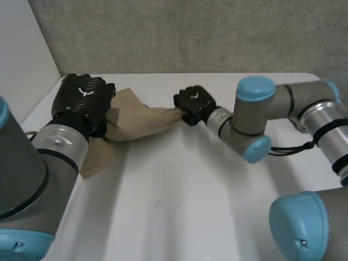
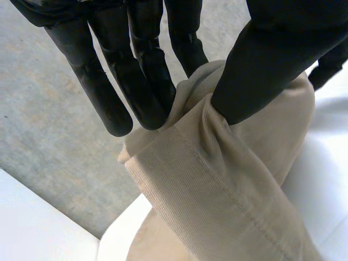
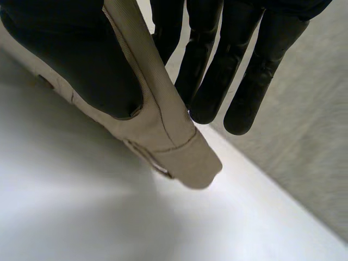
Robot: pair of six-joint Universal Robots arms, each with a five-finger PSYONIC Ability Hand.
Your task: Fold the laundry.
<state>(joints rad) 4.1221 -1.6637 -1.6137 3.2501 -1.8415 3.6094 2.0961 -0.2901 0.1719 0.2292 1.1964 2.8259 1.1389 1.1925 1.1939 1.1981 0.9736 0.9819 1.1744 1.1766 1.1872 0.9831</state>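
1. Your left hand (image 1: 81,98) has the tan garment (image 1: 141,122) pinched at a hemmed edge, between its nearly straight fingers (image 2: 109,70) and its thumb. Its arm reaches forward along the left side of the white table (image 1: 179,206).
2. The garment is a fine ribbed twill with stitched seams. It spans from one hand to the other over the table.
3. Your right hand (image 1: 193,103) comes in from the right on a bent arm and clamps a stitched band at the other end between thumb and fingers.
4. A rough grey wall (image 1: 190,32) stands behind.
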